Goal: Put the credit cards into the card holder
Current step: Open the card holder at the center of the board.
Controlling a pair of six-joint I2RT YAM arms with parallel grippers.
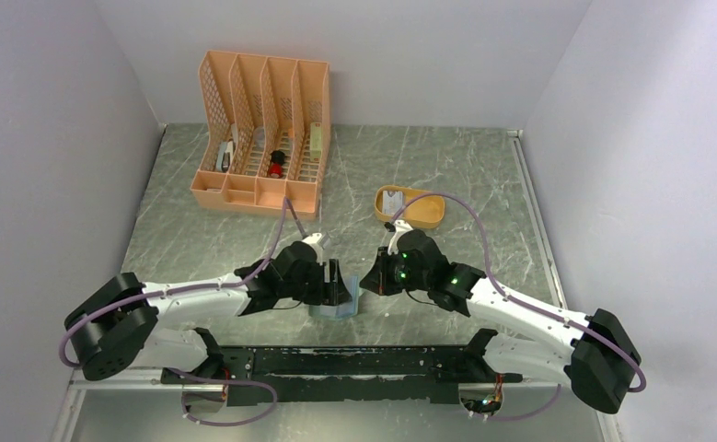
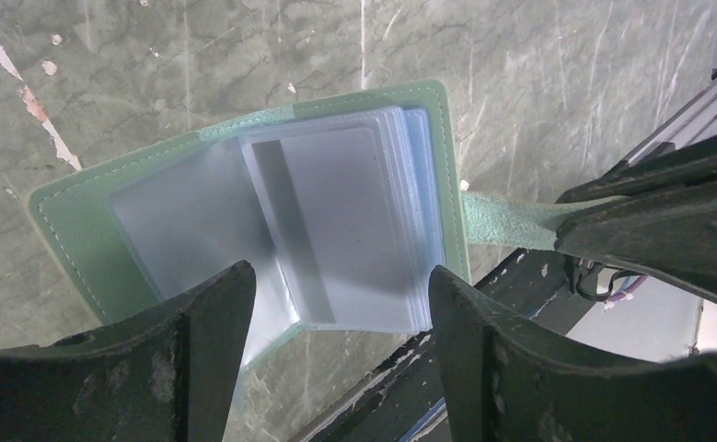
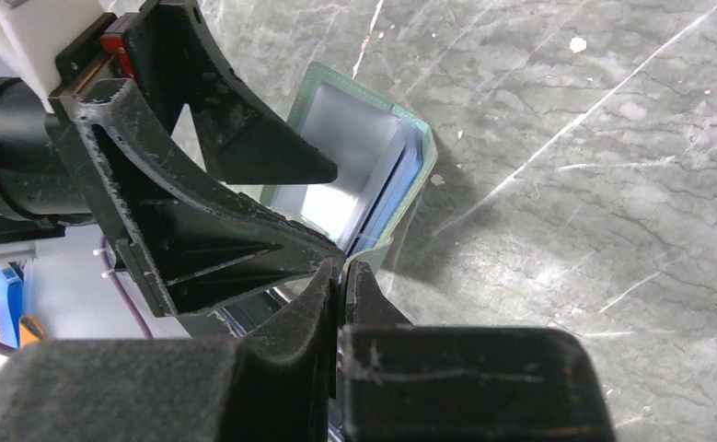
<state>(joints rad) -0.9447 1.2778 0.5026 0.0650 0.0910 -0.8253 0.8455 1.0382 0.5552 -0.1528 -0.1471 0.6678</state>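
Observation:
The card holder [image 2: 64,216] is a sage-green wallet hanging open above the marble table near the front edge, with its clear sleeves [image 2: 198,212] facing up. A pale credit card [image 2: 336,212] with a darker stripe shows in the top sleeve. My left gripper [image 2: 341,272] is open, and its fingers [image 2: 212,350] straddle the wallet's near edge. My right gripper [image 3: 343,267] is shut on the wallet's snap tab [image 2: 506,221]. In the top view the wallet [image 1: 334,304] lies between both grippers. Another pale card [image 1: 391,200] lies in the yellow tray.
A mustard-yellow oval tray [image 1: 425,213] sits behind the right arm. A peach lattice desk organizer [image 1: 262,129] with small items stands at the back left. The black rail of the arm mount [image 1: 336,364] runs along the front edge just in front of the wallet.

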